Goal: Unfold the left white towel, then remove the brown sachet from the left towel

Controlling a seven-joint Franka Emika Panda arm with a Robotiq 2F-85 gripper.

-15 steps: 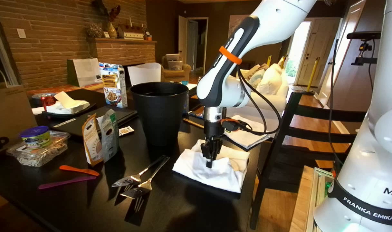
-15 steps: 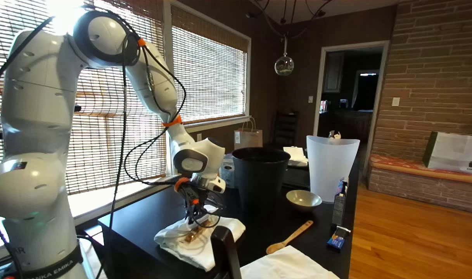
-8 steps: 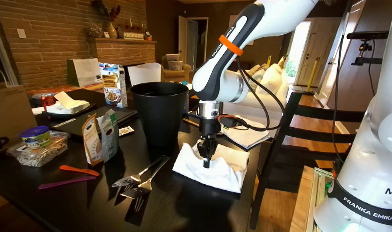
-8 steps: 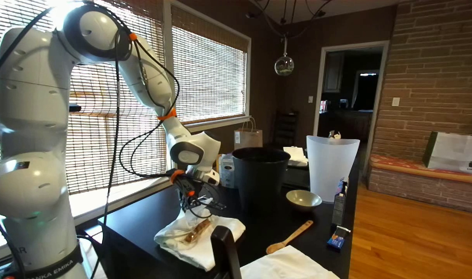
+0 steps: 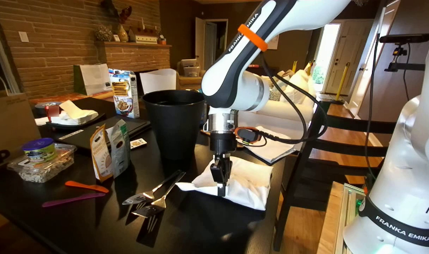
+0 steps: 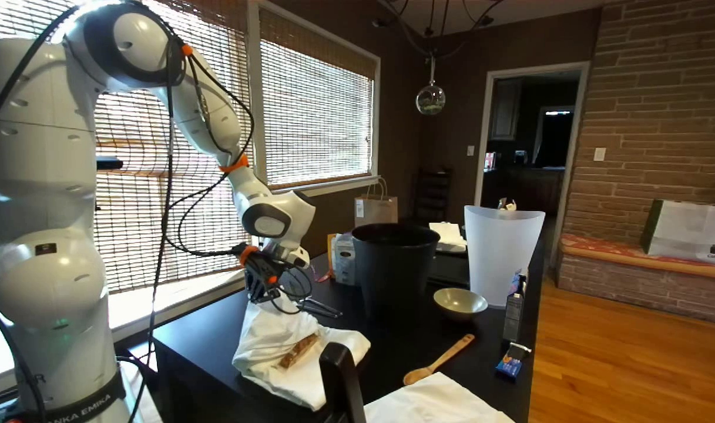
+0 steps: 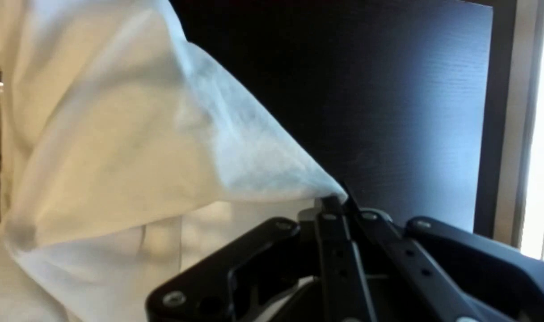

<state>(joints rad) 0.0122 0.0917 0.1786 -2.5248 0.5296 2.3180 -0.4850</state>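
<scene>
The hand (image 7: 340, 202) is clenched, fingers almost together, with one corner of the left towel (image 7: 133, 147) pinched right at the tips. In an exterior view the cloth slopes up to it, while the rest of that towel sits rumpled on the table (image 6: 207, 333). The brown sachet (image 6: 299, 351) is lying on that same towel, a bit away from the hand, next to the raised folds.

Hard-to-see stuff: the wrist view only catches a sliver of the sachet at its edge, cables (image 6: 207, 254) clutter the area around the hand in an exterior view, and a chair post (image 6: 342, 382) blocks part of the towel there. The right towel (image 6: 436, 405) gets cut off at the bottom of that same view. Can't tell what's inside the black bin (image 5: 173, 127).

Counts: two towels, one sachet, two bins, one bowl (image 6: 460, 304), one wooden spoon (image 6: 439, 359), two metal servers (image 5: 159, 203), two coloured knives (image 5: 86, 186) (orange and purple), two standing pouches (image 5: 101, 155).
</scene>
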